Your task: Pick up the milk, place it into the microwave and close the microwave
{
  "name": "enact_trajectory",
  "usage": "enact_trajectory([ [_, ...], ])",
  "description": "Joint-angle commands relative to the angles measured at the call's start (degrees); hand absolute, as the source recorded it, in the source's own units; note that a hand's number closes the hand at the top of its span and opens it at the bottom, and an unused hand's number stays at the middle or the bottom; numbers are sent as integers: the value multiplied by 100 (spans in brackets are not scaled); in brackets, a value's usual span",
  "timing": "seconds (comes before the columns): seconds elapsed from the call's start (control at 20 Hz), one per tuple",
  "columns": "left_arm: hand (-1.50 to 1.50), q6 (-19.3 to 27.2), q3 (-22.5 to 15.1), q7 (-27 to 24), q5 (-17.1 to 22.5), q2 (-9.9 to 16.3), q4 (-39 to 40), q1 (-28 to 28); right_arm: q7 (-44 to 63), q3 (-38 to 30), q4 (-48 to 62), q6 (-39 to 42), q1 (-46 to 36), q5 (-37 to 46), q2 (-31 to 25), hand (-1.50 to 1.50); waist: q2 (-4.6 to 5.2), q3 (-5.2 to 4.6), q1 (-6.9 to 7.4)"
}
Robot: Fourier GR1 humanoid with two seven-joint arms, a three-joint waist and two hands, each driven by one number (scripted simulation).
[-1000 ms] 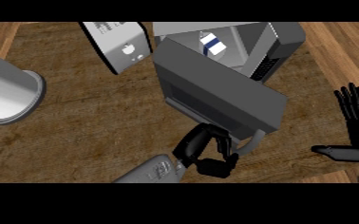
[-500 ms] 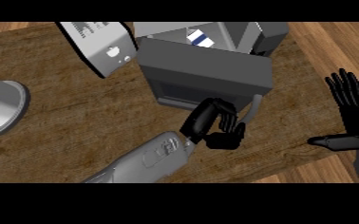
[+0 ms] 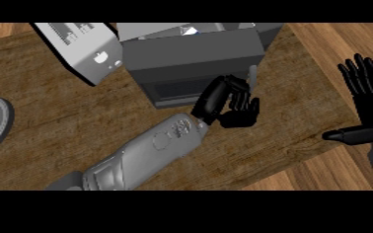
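Note:
The microwave (image 3: 197, 32) stands at the back of the wooden counter, with a separate light grey object to the left. Its dark door (image 3: 191, 61) with a window covers most of the opening. A small white and blue bit of the milk carton (image 3: 191, 30) shows inside, above the door's top edge. My left hand (image 3: 227, 103) is against the door's lower right part, just below the door handle (image 3: 253, 76), with its fingers curled and nothing in them. At the view's right edge my right hand (image 3: 357, 86) rests open, fingers up.
A grey plate (image 3: 4, 121) shows partly at the left edge. The counter's front edge (image 3: 320, 165) runs across the lower right corner, with lighter wood floor beyond it.
The door has swung from wide open towards the microwave, hiding most of the milk. My left hand has moved up and right with the door. My right hand stays put.

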Motion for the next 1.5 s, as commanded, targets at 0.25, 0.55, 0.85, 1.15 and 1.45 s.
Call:
enact_trajectory([
  [0.25, 150, 120, 205, -35, 368, 2, 495, -721, 88, 118, -223, 592, -353, -297, -102, -150, 165, 25, -281],
  [0.55, 150, 227, 315, -13, 517, 5, 810, -1107, 278, 276, -491, 895, -540, -495, -140, -150, 180, 34, -458],
  [0.85, 150, 299, 375, -121, 726, 7, 824, -1162, 621, 531, -647, 1221, -608, -676, -152, -150, 235, 45, -508],
  [1.15, 150, 416, 363, -188, 865, 8, 855, -1135, 772, 818, -1138, 1574, -821, -629, -376, 150, 182, 41, -526],
  [1.45, 150, 517, 290, -252, 955, 8, 861, -1176, 938, 1231, -1773, 1913, -1009, -635, -446, 150, 172, 56, -623],
])
